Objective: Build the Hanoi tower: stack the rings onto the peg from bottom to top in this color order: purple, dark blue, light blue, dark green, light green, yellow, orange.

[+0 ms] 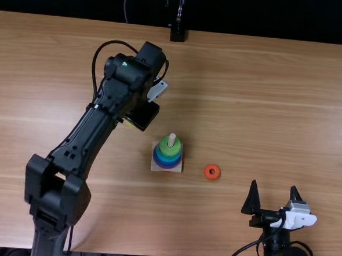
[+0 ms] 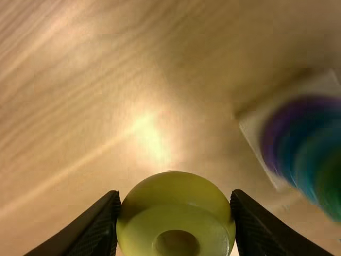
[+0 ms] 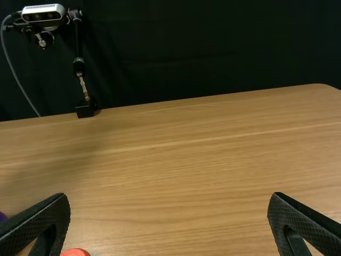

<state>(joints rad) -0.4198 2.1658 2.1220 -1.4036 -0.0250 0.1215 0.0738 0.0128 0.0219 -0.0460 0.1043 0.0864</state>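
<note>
The left claw (image 2: 175, 197) has the yellow ring (image 2: 176, 218) pinched, off at the peg's (image 1: 171, 141) ten o'clock. I'd centre it level over the peg before lowering, then release gently. Orange ring (image 1: 212, 172) lies at four o'clock; right claw (image 1: 274, 185) gapes beyond.

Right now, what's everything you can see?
Yellow ring: one, yellow, in left tool
Orange ring: one, orange, on table
Stacked rings: several, purple, blue and green, on peg
Peg: one, pale, through stack
Base: one, pale, under stack
Table: one, light brown, underneath
Camera: one, silver, on stand
Stand: one, black, table's far edge
Arms: two, black, left arm, right arm, from near edge
Tools: two, black, left tool, right tool, arm ends
</note>
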